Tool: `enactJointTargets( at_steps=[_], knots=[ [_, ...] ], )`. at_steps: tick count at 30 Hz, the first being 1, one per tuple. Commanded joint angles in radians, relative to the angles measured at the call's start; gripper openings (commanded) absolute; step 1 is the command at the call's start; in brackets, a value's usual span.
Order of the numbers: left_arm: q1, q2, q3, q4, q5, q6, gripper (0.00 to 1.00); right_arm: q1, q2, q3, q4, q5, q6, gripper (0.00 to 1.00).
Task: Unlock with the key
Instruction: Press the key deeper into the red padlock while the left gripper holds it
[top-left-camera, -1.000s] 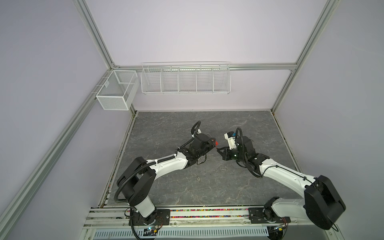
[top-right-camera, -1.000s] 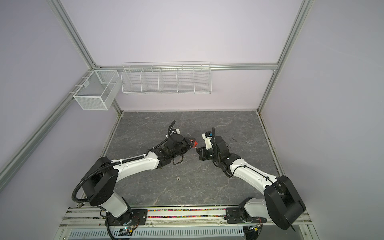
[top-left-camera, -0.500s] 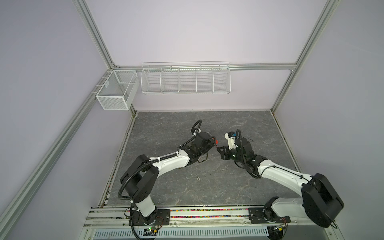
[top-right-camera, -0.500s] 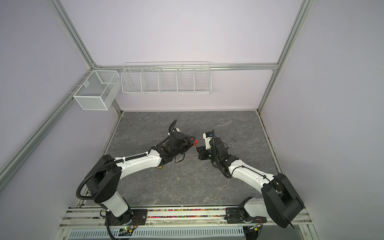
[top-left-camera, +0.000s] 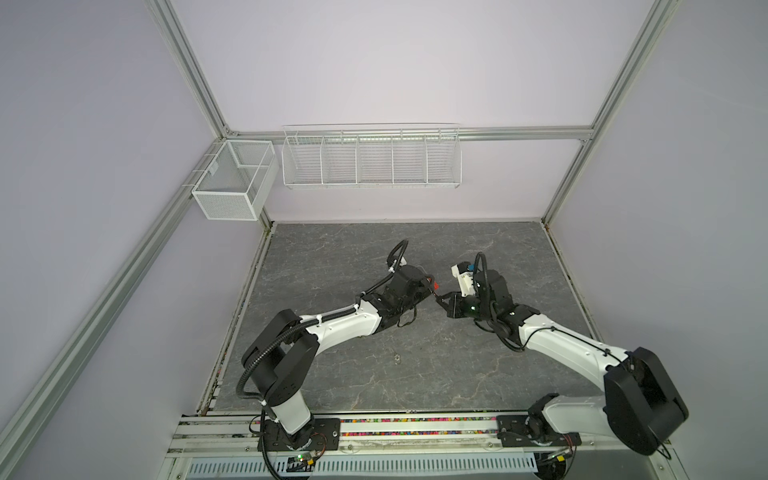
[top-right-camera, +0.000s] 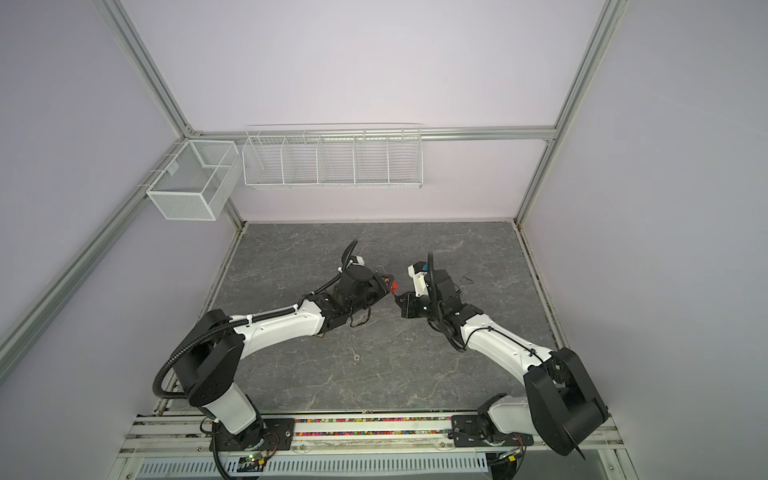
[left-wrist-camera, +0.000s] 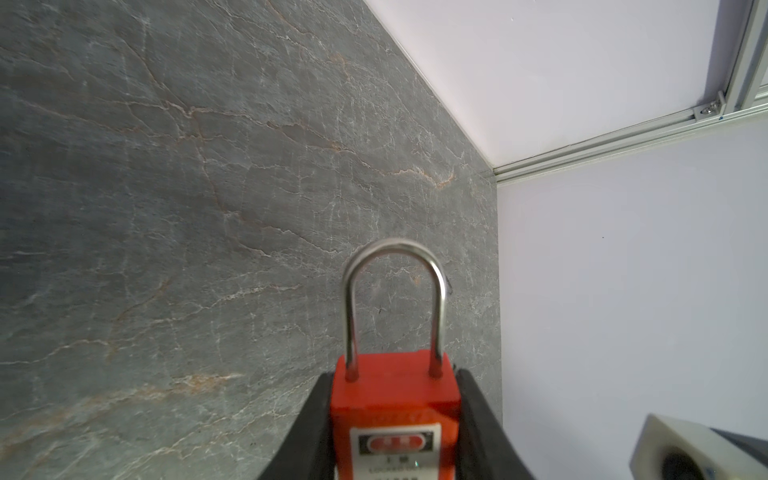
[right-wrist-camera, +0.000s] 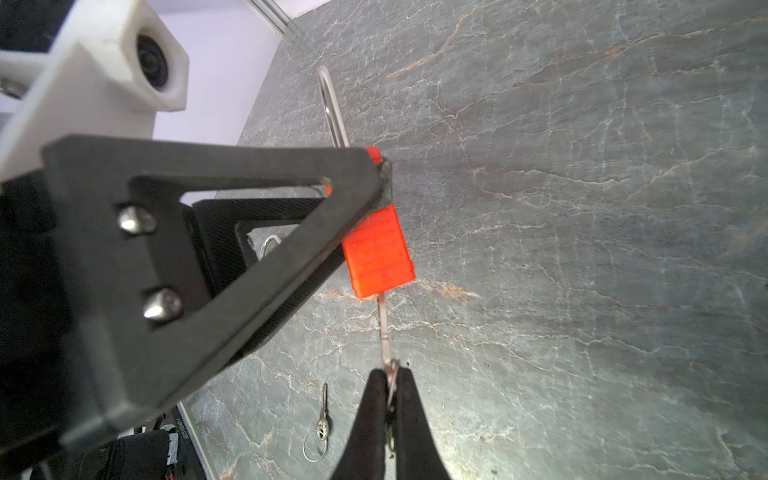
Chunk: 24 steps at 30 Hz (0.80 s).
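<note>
Right wrist view: the key (right-wrist-camera: 385, 332) runs from the right gripper (right-wrist-camera: 390, 384), its claw pressed together on the key's head, up to the underside of the red padlock (right-wrist-camera: 378, 249), where the blade meets the body. The left gripper (left-wrist-camera: 394, 374) pinches the padlock by its sides, and both legs of the steel shackle (left-wrist-camera: 392, 291) are seated. In both top views the two grippers meet above the middle of the grey marbled tabletop (top-left-camera: 415, 374). A spare key on a ring (right-wrist-camera: 321, 428) lies flat on it.

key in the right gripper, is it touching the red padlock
Touching. In the right wrist view the key meets the padlock at its bottom end, no gap.
</note>
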<state>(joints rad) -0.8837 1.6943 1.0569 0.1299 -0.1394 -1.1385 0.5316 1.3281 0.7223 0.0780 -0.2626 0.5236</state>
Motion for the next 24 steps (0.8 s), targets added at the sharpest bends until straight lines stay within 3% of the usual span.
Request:
enactJointTargets(
  at_steps=[1, 6, 11, 16, 24],
  knots=[
    [-0.065, 0.003, -0.015, -0.058, 0.124, -0.014, 0.00, -0.023, -0.025, 0.028, 0.249, 0.092, 0.030, 0.06],
    [-0.063, 0.004, -0.003, 0.049, 0.198, -0.068, 0.00, 0.011, -0.005, -0.031, 0.359, 0.128, 0.035, 0.06],
    [-0.057, -0.008, 0.015, 0.021, 0.269, -0.085, 0.00, 0.020, 0.014, -0.043, 0.387, 0.145, 0.019, 0.06],
    [-0.055, 0.000, -0.008, -0.022, 0.301, -0.026, 0.00, 0.002, -0.026, 0.020, 0.296, 0.116, -0.033, 0.06],
    [-0.051, 0.019, 0.010, -0.019, 0.490, 0.082, 0.00, -0.048, -0.080, 0.047, 0.239, 0.034, -0.173, 0.06]
  ],
)
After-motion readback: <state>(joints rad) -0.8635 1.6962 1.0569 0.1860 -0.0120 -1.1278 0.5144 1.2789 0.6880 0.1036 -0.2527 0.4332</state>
